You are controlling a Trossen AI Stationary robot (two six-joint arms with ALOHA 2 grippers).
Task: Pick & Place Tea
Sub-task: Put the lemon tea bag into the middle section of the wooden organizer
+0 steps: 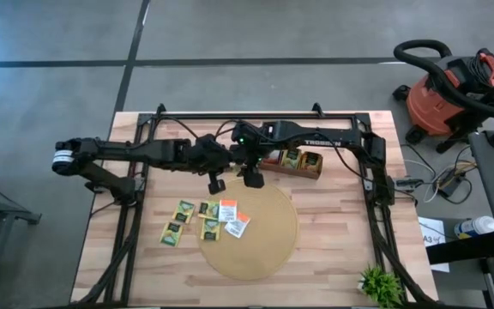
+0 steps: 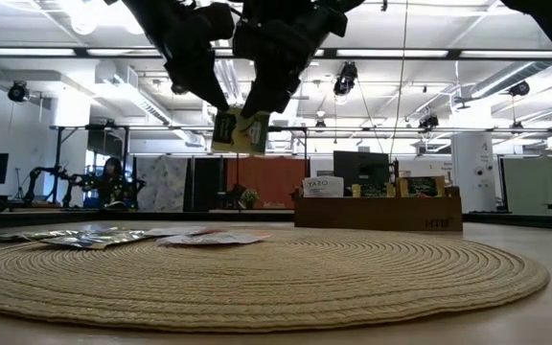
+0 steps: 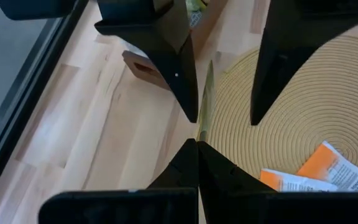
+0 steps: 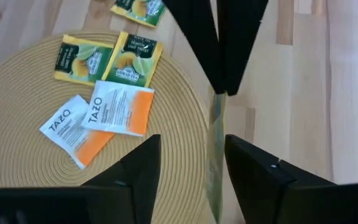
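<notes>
A yellow-and-green paper tea sachet [image 2: 237, 132] hangs edge-on in the air above the table, pinched at its upper part by the left gripper [image 3: 197, 142], whose dark fingers are pressed together on it. In the left wrist view the sachet [image 3: 205, 99] shows as a thin upright sliver. The right gripper [image 4: 191, 158] sits just beside it, fingers spread apart on either side of the same sachet [image 4: 215, 155] and not gripping it. From the low view, both grippers crowd together just beyond the far-left rim of the large round woven tan mat [image 2: 257, 273]; the sachet dangles well clear of the mat.

From above, the two grippers, left [image 1: 216, 183] and right [image 1: 251, 178], meet near the table's middle, just off the mat's [image 1: 268, 249] far-left rim.

Other sachets lie flat below: two orange-and-white sachets [image 4: 95, 121] overlapping on the mat, two yellow-green sachets [image 4: 107, 59] next to them at the mat's edge, another two [image 4: 138, 9] off the mat on the light wooden tabletop [image 1: 341, 223].

A long brown wooden compartment box [image 1: 294, 161] stands beyond the mat with sachets upright inside, close behind the right gripper. A small green plant [image 1: 380, 283] sits at the table's near-right corner. A red shop vacuum [image 1: 448, 90] stands on the floor beyond the table.
</notes>
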